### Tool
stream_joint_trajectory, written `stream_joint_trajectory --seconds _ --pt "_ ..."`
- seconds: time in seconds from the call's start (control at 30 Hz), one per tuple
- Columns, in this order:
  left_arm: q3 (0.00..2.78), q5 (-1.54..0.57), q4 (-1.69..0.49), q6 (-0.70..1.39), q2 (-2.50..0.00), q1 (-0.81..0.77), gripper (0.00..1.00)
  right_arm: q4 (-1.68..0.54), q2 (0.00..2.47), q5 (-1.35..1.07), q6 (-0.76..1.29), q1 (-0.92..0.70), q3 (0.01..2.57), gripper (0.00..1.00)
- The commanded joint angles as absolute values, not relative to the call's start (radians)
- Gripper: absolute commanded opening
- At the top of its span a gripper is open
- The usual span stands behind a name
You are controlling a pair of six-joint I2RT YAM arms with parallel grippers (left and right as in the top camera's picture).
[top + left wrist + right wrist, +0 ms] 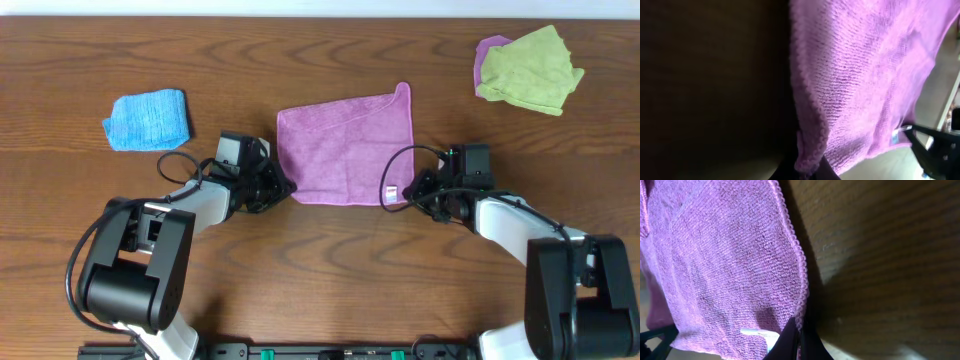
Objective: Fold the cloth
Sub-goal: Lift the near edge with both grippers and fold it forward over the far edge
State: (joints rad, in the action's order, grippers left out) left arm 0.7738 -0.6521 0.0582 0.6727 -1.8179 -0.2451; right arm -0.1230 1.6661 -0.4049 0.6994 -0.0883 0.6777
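On the table (330,250), the cloth (345,145) lies flat, left gripper (285,188) clamped on its near-left corner, right gripper (410,191) clamped on the near-right corner by the tag (392,192).

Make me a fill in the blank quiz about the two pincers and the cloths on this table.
1. The left pincer is shut on the near-left ____ of the purple cloth.
2. The right pincer grips that cloth's near-right corner, beside its small white ____.
3. Seen from overhead, the blue cloth lies to the ____ of the purple cloth.
Missing words: corner; tag; left.
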Motion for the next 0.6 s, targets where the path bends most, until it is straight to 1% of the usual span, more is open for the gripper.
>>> stream_joint_trajectory --seconds 0.0,0.23,0.43,0.57 --pt "0.764 -0.704 0.007 0.599 -1.831 -0.241 0.06 -0.163 1.653 -0.438 0.68 -0.092 0.674 0.01" --pt "0.764 -0.776 -0.126 0.519 -1.824 -0.209 0.06 -0.346 1.528 -0.418 0.63 -0.092 0.674 0.01" --pt "0.764 -0.778 -0.307 0.416 -1.766 -0.196 0.06 -0.477 1.417 -0.404 0.612 -0.093 0.674 0.01" --pt "0.764 -0.775 -0.384 0.384 -1.708 -0.196 0.06 -0.541 1.358 -0.404 0.612 -0.093 0.674 0.01"
